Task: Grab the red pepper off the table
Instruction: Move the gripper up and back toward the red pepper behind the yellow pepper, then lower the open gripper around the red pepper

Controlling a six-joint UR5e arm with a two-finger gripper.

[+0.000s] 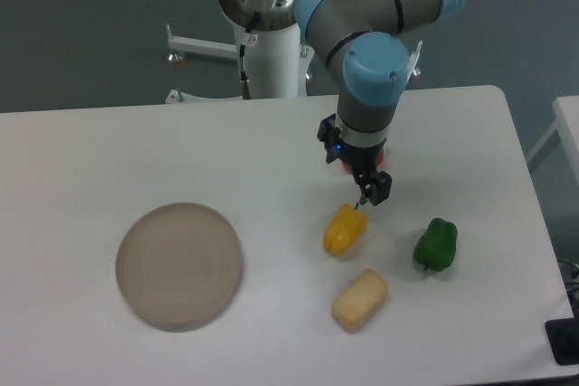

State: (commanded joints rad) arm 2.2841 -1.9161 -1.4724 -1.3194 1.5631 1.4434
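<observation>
- Over the white table point(136, 142), right of centre, the gripper point(360, 178) points down beneath the arm's blue-capped wrist.
- Slivers of the red pepper point(379, 157) show on either side of the gripper body (most of the pepper is hidden behind it).
- The fingers are open, not clamped on the pepper; whether they are spread around it cannot be told from this angle.
- Just below the gripper lies a yellow pepper point(345, 229), its stem near the fingertip.
- To its right lies a green pepper point(436, 244), apart from it.
- Near the front edge rests a pale bread roll point(359, 298).
- Well to the left sits a round beige plate point(179, 265).
</observation>
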